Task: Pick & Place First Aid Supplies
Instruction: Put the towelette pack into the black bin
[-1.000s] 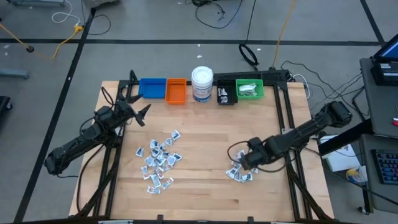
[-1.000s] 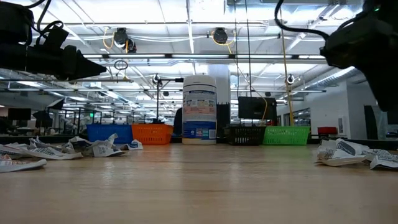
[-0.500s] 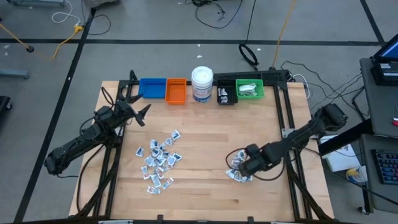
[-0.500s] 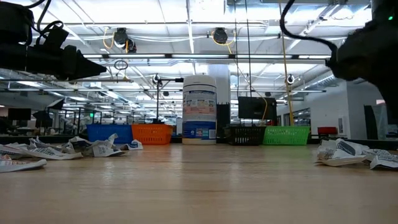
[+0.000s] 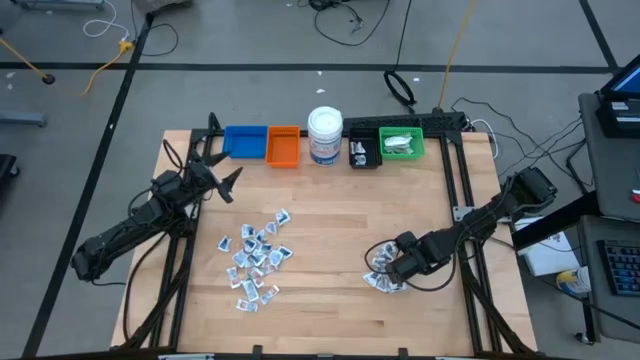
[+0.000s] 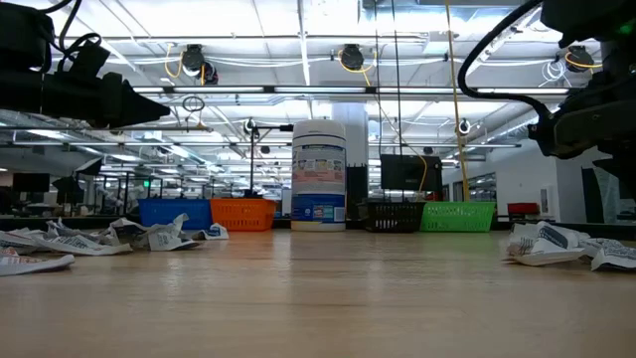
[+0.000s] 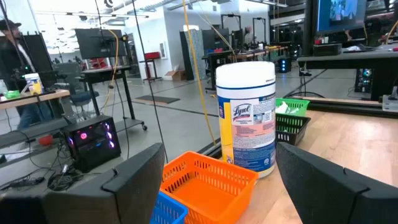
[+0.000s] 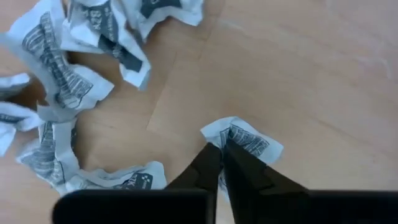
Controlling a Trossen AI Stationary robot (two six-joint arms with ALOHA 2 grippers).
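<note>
1. White and cylindrical, a plastic jar [image 7: 245, 115] with a blue, white and pink label is seen from the left wrist view; the word "Lysol" can be read on it, while the smaller print cannot be made out.
2. The jar is stood at the far edge of the pale wooden bench [image 5: 330, 220], between a small orange rectangular bin [image 5: 283, 146] and a small black rectangular bin [image 5: 363, 152]; a blue bin [image 5: 244, 141] is placed beside the orange one and a green bin [image 5: 402, 143] beside the black one.
3. Dark print is carried by the small crumpled white and light-blue wrapped packets [image 5: 256, 260], but none of it can be read.
4. One cluster of these packets is scattered on the left-centre of the bench, and a smaller cluster [image 8: 68, 93] is gathered near the right front.
5. The right gripper [image 8: 222, 163] is lowered onto the smaller cluster, its arm stretched in low from the right edge of the bench.
6. Its two dark fingers are pressed together, and a single white packet with dark print [image 8: 245, 142] is pinched at their tips, lying against the bench.
7. The left gripper [image 5: 222, 185] is held above the left rear part of the bench, pointed towards the bins, with its fingers spread wide and nothing between them.
</note>
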